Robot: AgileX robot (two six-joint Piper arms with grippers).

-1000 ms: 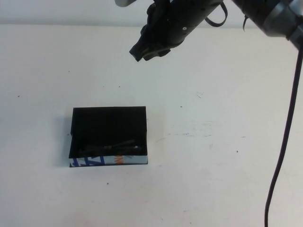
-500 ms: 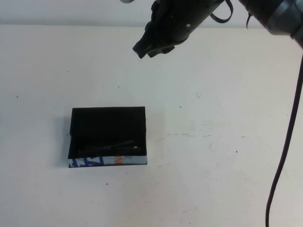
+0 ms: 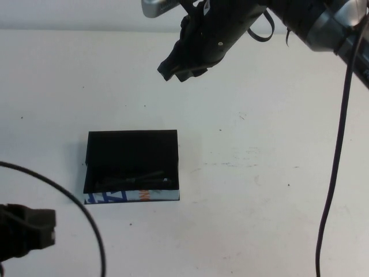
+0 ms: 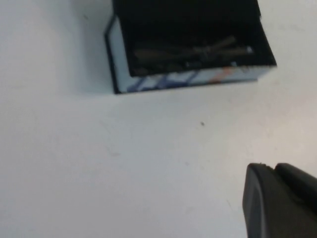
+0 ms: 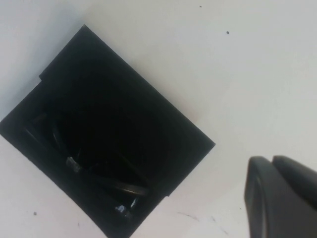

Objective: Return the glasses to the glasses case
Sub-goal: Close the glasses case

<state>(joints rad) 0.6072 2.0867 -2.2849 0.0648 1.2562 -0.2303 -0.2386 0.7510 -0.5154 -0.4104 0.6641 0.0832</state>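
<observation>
The glasses case (image 3: 131,151) lies open on the white table, left of the middle, with its white printed edge strip (image 3: 132,196) toward the near side. The dark glasses (image 3: 135,180) lie folded inside it along the near wall. The case (image 4: 188,20) and glasses (image 4: 193,50) show in the left wrist view, and the case (image 5: 114,114) and glasses (image 5: 99,178) in the right wrist view. My right gripper (image 3: 171,70) hangs shut and empty above the far table, well beyond the case. My left gripper (image 3: 29,236) is shut and empty at the near left, short of the case.
The white table (image 3: 259,173) carries a few small dark specks and scuff marks. A black cable (image 3: 334,173) hangs down the right side. Another cable (image 3: 81,208) arcs from the left arm near the case's near-left corner.
My left gripper and its cable have come into the high view at the near left. My right gripper stays high at the far side, shifting only slightly. Case and glasses have not moved.
</observation>
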